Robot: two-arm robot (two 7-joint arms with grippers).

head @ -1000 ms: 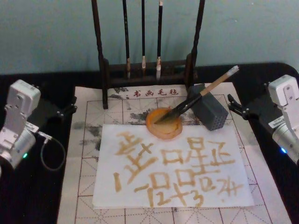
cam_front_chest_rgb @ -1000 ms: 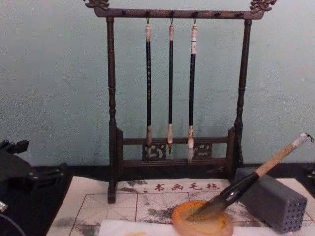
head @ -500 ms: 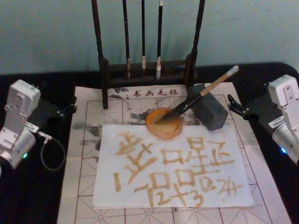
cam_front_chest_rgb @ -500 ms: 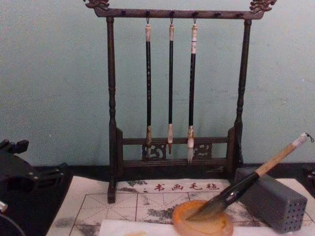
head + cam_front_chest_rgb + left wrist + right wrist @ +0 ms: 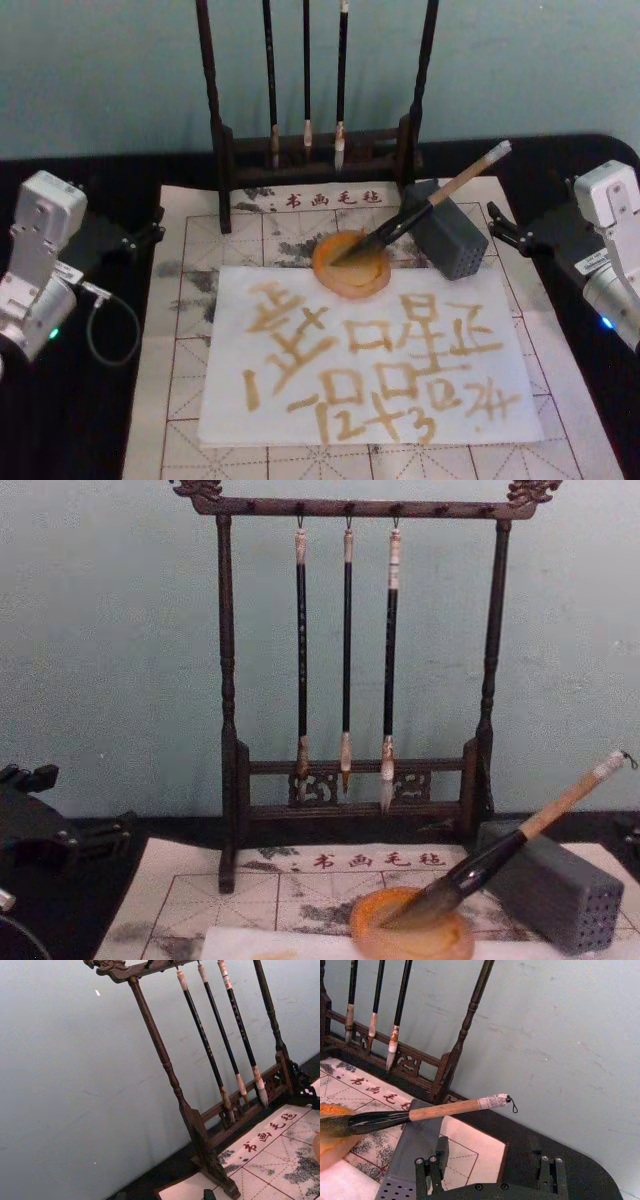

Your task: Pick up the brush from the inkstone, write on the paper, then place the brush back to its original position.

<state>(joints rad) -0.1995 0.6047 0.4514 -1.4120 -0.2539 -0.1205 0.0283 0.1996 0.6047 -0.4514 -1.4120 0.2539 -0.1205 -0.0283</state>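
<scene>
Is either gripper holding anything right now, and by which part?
Nothing is held. The left gripper and right gripper sit open at the sides; the brush rests with its tip in the inkstone, handle on the grey block.

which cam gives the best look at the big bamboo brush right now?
Head view: the whole brush shows, tuft in the inkstone, handle propped on the grey block. Chest view sees it side-on, also whole. Right wrist view shows the handle and end cap close, tuft tip cut by the edge.
</scene>
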